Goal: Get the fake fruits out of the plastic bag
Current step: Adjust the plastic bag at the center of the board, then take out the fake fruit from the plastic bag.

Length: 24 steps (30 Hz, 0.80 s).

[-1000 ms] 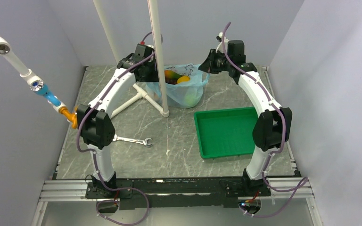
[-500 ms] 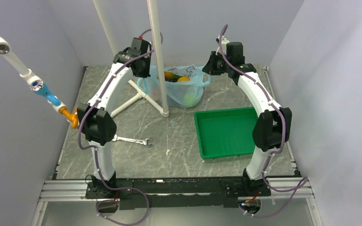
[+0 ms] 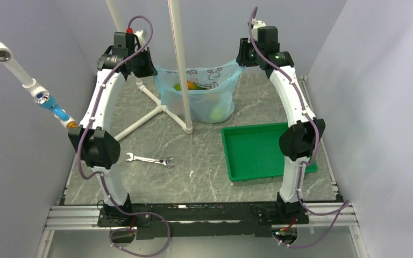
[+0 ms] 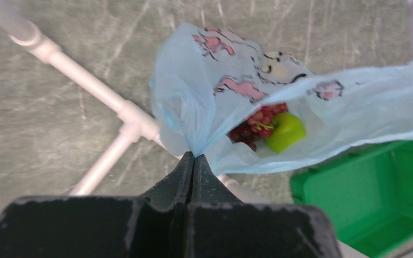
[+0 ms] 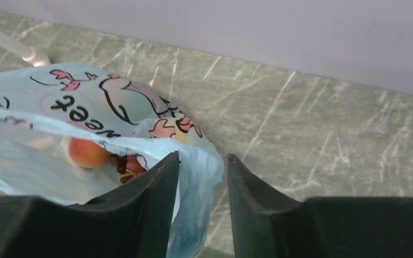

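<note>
Item: thin translucent light-blue plastic bag (image 3: 204,99) with cartoon print, hanging stretched between both grippers at the far side of the grey marbled table (image 3: 156,145), just beyond the rigid green plastic tray (image 3: 255,150).
Left gripper (image 4: 193,157): jaws pressing together on the bag's rim.
Right gripper (image 5: 203,161): fingers standing apart, a bag fold filling the gap; whether it is pinching cannot be told.
Contents lying inside: dark red grape bunch (image 4: 254,122), glossy green apple (image 4: 285,131), orange-pink peach (image 5: 87,152).
</note>
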Motion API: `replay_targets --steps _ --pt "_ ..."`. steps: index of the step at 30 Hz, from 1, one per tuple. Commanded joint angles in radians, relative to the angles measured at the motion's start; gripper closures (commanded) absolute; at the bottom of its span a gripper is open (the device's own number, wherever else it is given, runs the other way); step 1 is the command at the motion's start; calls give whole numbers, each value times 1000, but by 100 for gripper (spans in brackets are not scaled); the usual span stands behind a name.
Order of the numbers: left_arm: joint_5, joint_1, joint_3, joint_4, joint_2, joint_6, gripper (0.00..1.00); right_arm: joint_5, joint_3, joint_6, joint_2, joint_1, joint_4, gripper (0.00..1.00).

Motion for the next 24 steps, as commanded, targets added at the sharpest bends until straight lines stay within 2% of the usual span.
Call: replay_targets --steps 1,5,8,11,13,16,20,21,22,24 --pt "195 4 -29 83 -29 -77 100 17 60 36 -44 22 -136 51" --pt "221 4 -47 103 -43 -89 100 138 15 17 -169 128 -115 20" --pt "209 7 -33 85 -46 -75 100 166 37 21 -199 207 -121 16" --pt "201 13 -36 79 -56 -74 100 54 -72 66 -233 256 1 15" --pt "201 16 -48 95 -72 -79 100 1 -145 117 -236 267 87 22" --pt "209 22 -42 103 -86 -93 100 -17 -235 175 -243 280 203 43" --pt "236 31 -3 84 -81 -103 100 -2 -398 194 -261 287 401 58" --pt "237 33 -1 84 -84 -104 100 12 -388 186 -236 288 397 63" --pt "241 35 -1 87 -88 -106 100 22 -365 175 -204 288 381 74" --pt "258 38 -9 96 -94 -114 100 23 -304 159 -113 288 337 86"
